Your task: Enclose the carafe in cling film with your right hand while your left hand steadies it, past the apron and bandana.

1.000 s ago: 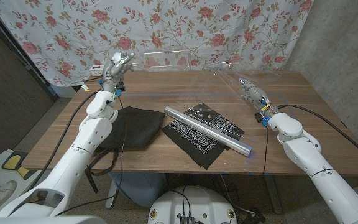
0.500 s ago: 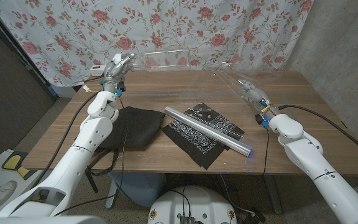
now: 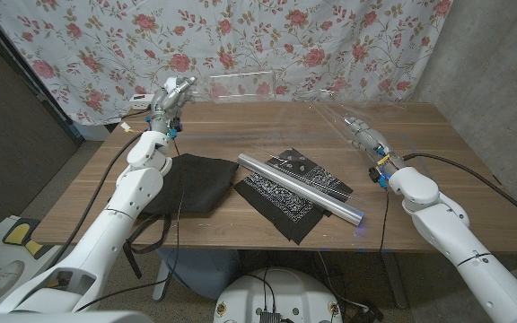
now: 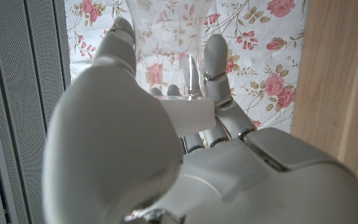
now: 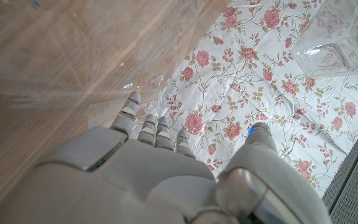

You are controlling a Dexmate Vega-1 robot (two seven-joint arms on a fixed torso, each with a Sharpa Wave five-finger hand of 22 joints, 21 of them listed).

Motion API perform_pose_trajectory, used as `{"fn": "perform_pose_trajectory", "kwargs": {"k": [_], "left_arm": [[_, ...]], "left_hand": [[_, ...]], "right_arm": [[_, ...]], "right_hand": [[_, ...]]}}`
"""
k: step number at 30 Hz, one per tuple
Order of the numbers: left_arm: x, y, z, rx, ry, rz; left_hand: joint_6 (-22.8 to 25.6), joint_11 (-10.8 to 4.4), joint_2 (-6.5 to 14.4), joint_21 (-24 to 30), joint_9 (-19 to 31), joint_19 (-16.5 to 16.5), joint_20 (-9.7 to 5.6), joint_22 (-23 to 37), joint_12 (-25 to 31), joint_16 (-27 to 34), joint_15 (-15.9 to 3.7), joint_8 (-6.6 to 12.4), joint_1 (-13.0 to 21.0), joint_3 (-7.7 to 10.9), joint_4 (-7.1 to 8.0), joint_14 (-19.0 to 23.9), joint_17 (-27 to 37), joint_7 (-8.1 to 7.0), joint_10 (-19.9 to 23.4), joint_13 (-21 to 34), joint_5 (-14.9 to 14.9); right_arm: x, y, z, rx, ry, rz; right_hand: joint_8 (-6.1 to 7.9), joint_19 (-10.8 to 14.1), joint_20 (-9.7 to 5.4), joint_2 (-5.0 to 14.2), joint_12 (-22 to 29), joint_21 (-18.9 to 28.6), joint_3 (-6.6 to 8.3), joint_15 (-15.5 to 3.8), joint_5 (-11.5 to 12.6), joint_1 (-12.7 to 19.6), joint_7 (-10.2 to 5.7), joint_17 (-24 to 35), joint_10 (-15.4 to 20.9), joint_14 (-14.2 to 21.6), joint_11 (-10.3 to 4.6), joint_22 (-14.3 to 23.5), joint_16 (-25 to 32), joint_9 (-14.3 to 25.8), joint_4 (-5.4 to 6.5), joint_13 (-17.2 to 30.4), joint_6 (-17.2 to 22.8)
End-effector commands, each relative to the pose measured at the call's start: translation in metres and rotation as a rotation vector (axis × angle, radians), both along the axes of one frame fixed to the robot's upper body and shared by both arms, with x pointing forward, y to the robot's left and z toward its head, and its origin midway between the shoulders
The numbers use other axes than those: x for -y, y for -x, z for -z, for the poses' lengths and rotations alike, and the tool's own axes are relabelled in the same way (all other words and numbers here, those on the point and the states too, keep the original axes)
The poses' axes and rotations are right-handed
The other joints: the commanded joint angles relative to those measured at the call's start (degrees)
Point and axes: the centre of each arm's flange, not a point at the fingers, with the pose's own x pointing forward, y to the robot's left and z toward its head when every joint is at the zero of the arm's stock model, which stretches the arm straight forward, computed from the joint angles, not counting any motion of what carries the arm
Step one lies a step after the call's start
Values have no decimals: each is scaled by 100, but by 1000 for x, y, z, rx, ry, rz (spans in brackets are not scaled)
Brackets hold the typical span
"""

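While the left hand (image 3: 170, 95) is raised at about ten o'clock of the wooden counter (image 3: 205, 220), its fingers (image 4: 215, 59) curve around a clear glass carafe (image 4: 191, 74), as the left wrist view shows; the glass is smooth and hard to make out against the flowered curtain (image 3: 267, 45). The right hand (image 3: 363, 133) is at about two o'clock, and a thin, wrinkled sheet of cling film (image 3: 326, 112) lies over its fingers (image 5: 157, 127); I cannot tell whether they pinch the film or only touch it. The film stretches, almost invisible, from this hand toward twelve o'clock. At the middle of the counter lies a long shiny roll of cling film (image 3: 299, 187), a tube set diagonally over a black paisley bandana (image 3: 281, 205). A soft, crumpled black apron (image 3: 191, 182) lies at about nine o'clock, touching the bandana's corner.
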Motion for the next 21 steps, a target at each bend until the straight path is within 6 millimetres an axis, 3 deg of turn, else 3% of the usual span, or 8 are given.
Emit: {"fn": "perform_pose_trajectory", "kwargs": {"k": [1, 7, 11, 18, 19, 20, 21], "left_arm": [[1, -1, 0, -3, 4, 5], [-2, 0, 2, 0, 11, -2], [-2, 0, 2, -2, 13, -2], [-2, -2, 4, -7, 14, 0], [-2, -2, 5, -7, 15, -1], [-2, -2, 5, -7, 17, 0], [-2, -2, 5, -7, 18, 1]], "left_hand": [[37, -57, 1602, 39, -10, -88, -96, -9, 62, 2431, -316, 48, 1606, 63, 4, 315, 168, -52, 19, 17, -18], [41, -55, 1604, 61, -17, -105, -95, -3, 70, 2476, -303, 77, 1605, 71, 3, 284, 190, -49, 26, -24, -22], [39, -70, 1603, 60, -37, -114, -95, -14, 93, 2487, -295, 76, 1607, 74, 0, 283, 183, -52, 15, 1, -23], [40, -82, 1600, 75, -46, -116, -94, -21, 114, 2511, -307, 98, 1603, 77, 2, 303, 156, -68, 10, -3, -22], [29, -75, 1601, 87, -35, -108, -94, -15, 112, 2519, -318, 106, 1601, 78, 3, 289, 165, -62, 11, -14, -22], [36, -85, 1601, 87, -49, -109, -94, -16, 120, 2524, -309, 102, 1600, 78, 4, 284, 171, -52, 9, -4, -22], [39, -75, 1601, 91, -61, -107, -94, -14, 114, 2526, -306, 98, 1600, 79, 4, 277, 175, -60, 8, -16, -22]], "right_arm": [[-2, 11, 6, -8, 15, 25], [-4, 18, 12, -13, 28, 41], [-5, 23, 14, -16, 46, 55], [-11, 32, 19, -33, 87, 78], [-12, 33, 21, -36, 87, 79], [-13, 33, 24, -40, 85, 78], [-14, 34, 26, -44, 86, 81]], "right_hand": [[38, -10, 25, 10, 47, -16, 3, -13, -10, 67, 35, 16, 34, -4, 17, 5, -10, 14, -35, 7, -18], [36, -57, -234, 10, 45, -57, 9, -73, -12, 85, 53, 13, 48, 13, 15, 1, -19, 16, -31, -1, -8], [36, -109, -317, 10, 49, -85, 11, -121, -14, 93, 73, 12, 68, 6, -41, 1, -30, 17, -29, -4, -1], [32, -146, -301, 8, 43, -101, 11, -149, -15, 96, 74, 13, 59, -9, -87, 1, -41, 17, -25, -6, -4], [30, -164, -286, 9, 45, -108, 12, -203, -15, 97, 73, 15, 70, -30, -172, 2, -52, 18, -21, -6, -4], [26, -185, -244, 12, 58, -112, 13, -234, -15, 101, 66, 20, 110, -37, -369, 3, -56, 18, -14, -3, -13], [24, -189, -242, 12, 54, -113, 13, -259, -15, 102, 66, 21, 103, -41, -392, 4, -58, 18, -13, -2, -17]]}}
